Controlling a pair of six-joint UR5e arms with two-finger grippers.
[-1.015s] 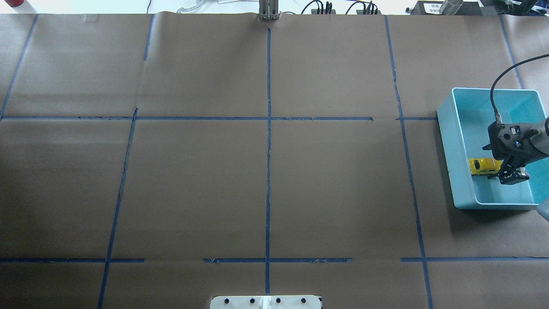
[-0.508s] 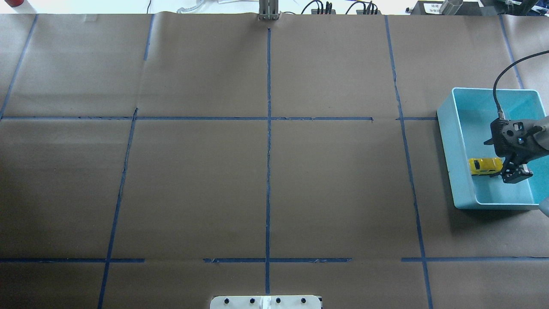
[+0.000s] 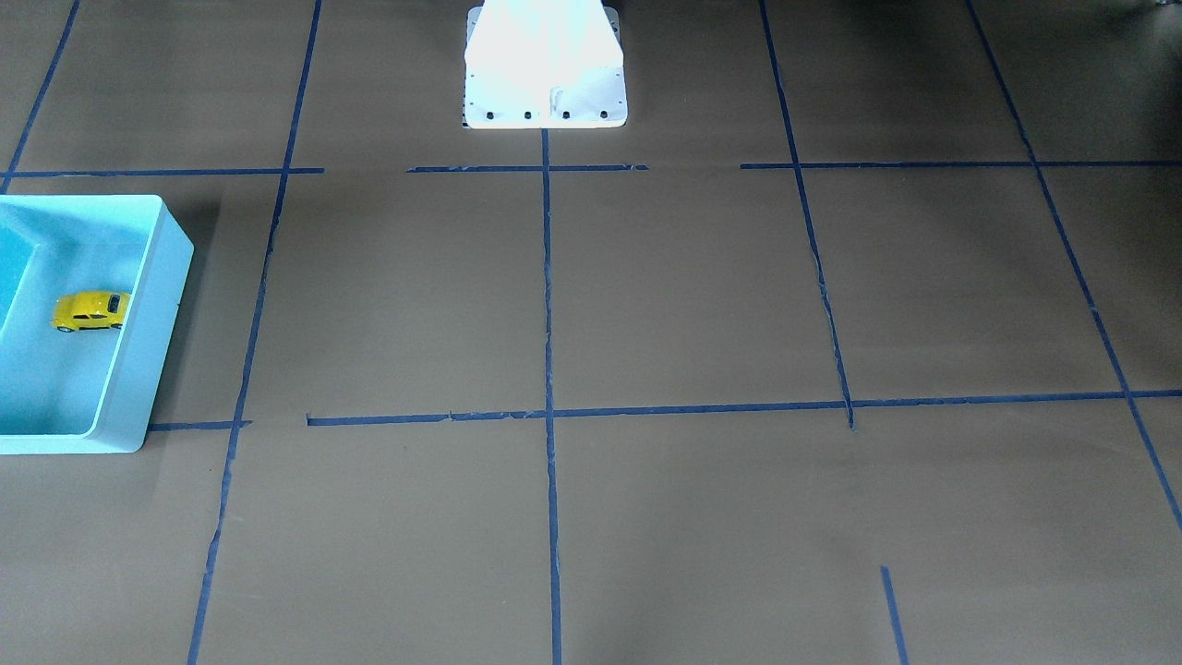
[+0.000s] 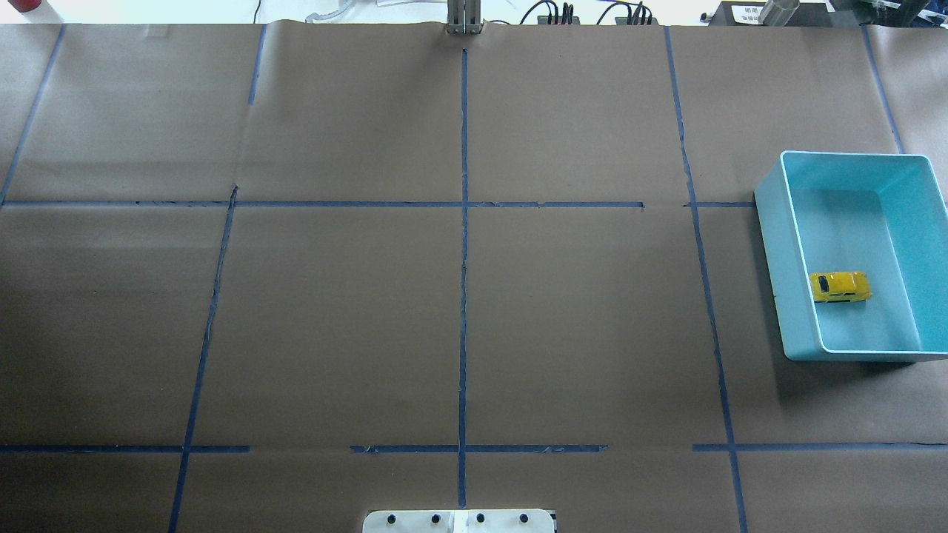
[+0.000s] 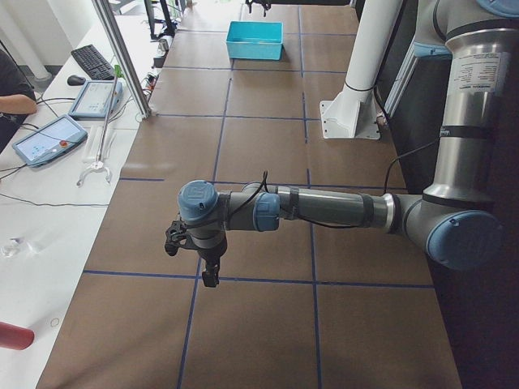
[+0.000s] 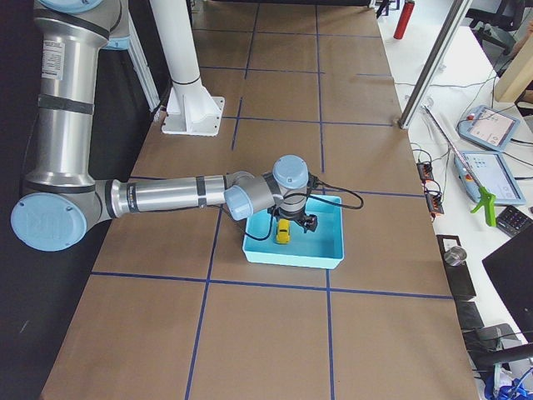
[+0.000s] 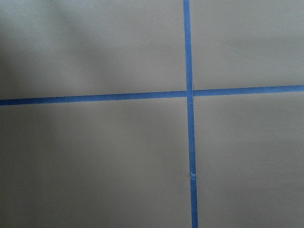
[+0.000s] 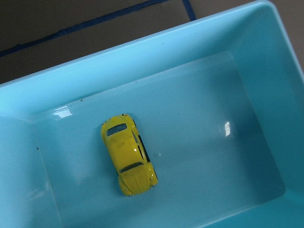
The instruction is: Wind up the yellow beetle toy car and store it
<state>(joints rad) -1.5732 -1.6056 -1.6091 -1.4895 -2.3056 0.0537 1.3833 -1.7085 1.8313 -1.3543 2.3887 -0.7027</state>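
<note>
The yellow beetle toy car (image 4: 839, 286) (image 3: 90, 310) stands on its wheels on the floor of the light blue bin (image 4: 770, 244) (image 3: 138, 369), nothing touching it. The right wrist view looks straight down on the car (image 8: 128, 155) inside the bin (image 8: 142, 61), with no fingers in frame. From the table's right end, the right gripper (image 6: 293, 223) hovers just over the car (image 6: 283, 231); it is wide open. The left gripper (image 5: 209, 274) hangs over bare paper far from the bin (image 5: 255, 40); it is wide open too.
Brown paper with blue tape lines covers the table. The white robot base (image 4: 459, 520) (image 3: 545, 74) sits at the table's near edge in the overhead view. A side desk with tablets (image 5: 49, 138) and a person's arm (image 5: 12, 101) lies beyond the far edge.
In the overhead view the right gripper that stood over the bin beside the car has drawn off to the right and out of frame. The car has stayed in place.
</note>
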